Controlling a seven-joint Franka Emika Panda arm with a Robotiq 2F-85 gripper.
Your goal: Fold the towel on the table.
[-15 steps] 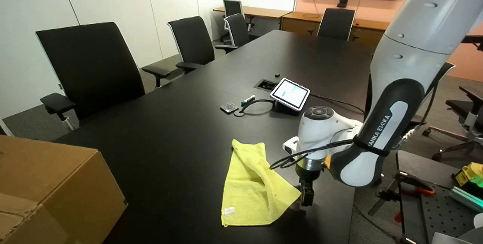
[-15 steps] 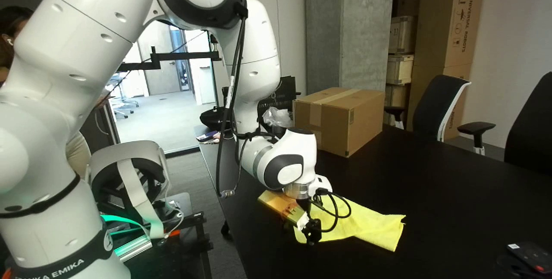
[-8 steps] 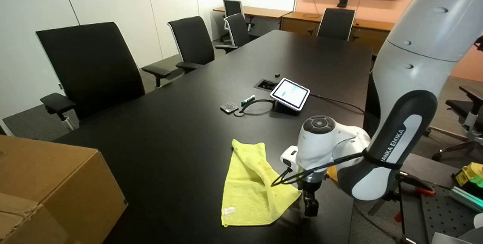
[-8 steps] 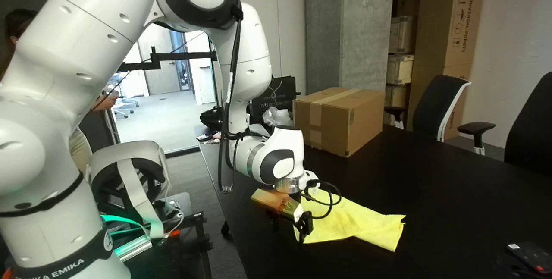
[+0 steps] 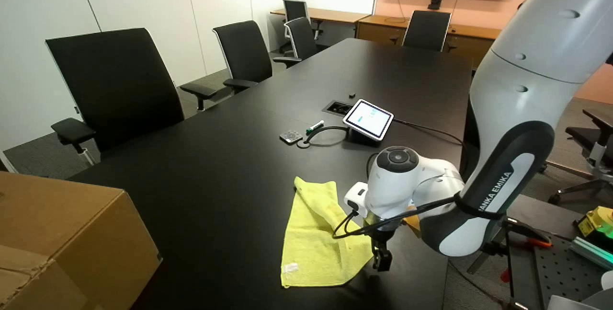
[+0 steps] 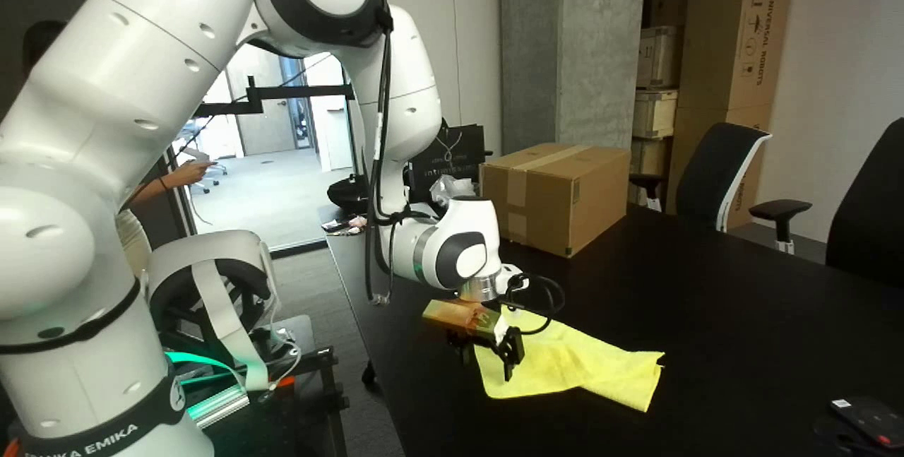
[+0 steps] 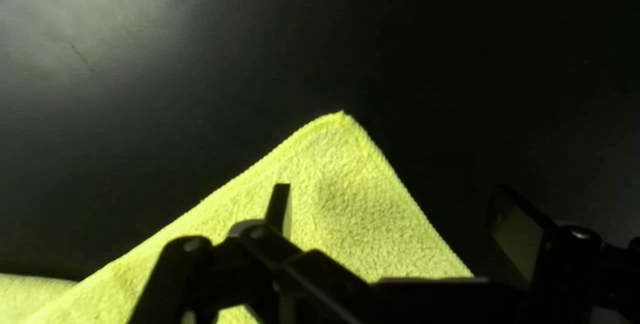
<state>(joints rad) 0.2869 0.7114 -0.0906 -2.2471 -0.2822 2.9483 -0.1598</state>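
The lime towel [image 5: 316, 252] lies on the black table [image 5: 230, 195], with a raised ridge running across it. It also shows in an exterior view [image 6: 586, 365], partly hidden by the gripper. In the wrist view, a corner of the towel [image 7: 345, 164] points up between the jaws. My gripper [image 7: 391, 189] is open and empty, with its jaws wide apart. One finger [image 7: 279, 209] is over the cloth; the opposite finger is beyond the towel's edge, over bare table. In an exterior view the gripper [image 5: 381, 262] is at the towel's near-right corner, pointing down.
A cardboard box [image 5: 81, 243] stands on the table, also in an exterior view [image 6: 558, 196]. A tablet on a stand [image 5: 368, 119], a marker [image 5: 314, 127] and a small grey device [image 5: 290, 137] lie beyond the towel. A black remote-like device [image 6: 872, 420] is at the table's side. Chairs ring the table.
My gripper first moved away from the towel toward the table's near edge, then back toward the towel's corner, turning slightly. It stays open. The towel has not visibly moved.
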